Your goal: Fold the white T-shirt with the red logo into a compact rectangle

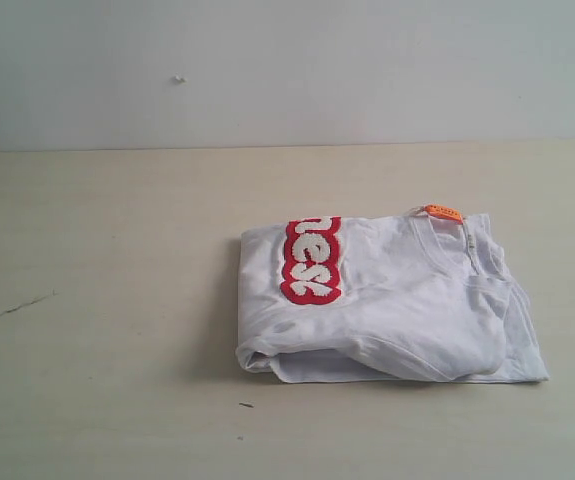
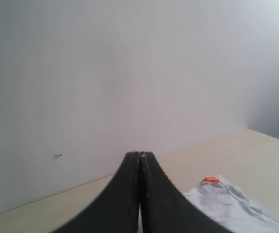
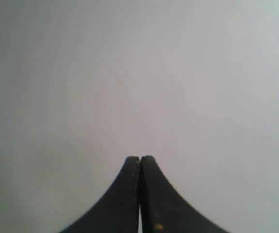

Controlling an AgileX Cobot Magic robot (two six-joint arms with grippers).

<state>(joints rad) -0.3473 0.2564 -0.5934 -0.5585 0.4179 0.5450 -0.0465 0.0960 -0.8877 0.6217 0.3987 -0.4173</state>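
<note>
White T-shirt [image 1: 397, 310] looks folded already; left gripper [image 2: 139, 154] and right gripper [image 3: 140, 158], jaws pressed together, empty, are best kept off it.

Pale grey-white wall [image 1: 287, 70] across the back, w/ one tiny light speck [image 1: 179, 79] upper left. Below it, a light beige tabletop [image 1: 117, 250] w/ faint grain meets the wall in a straight line. Dark scuff [image 1: 25, 303] nr left side; small dark fleck [image 1: 245, 405] twd front. Light is soft, even, a bit washed out.
</note>
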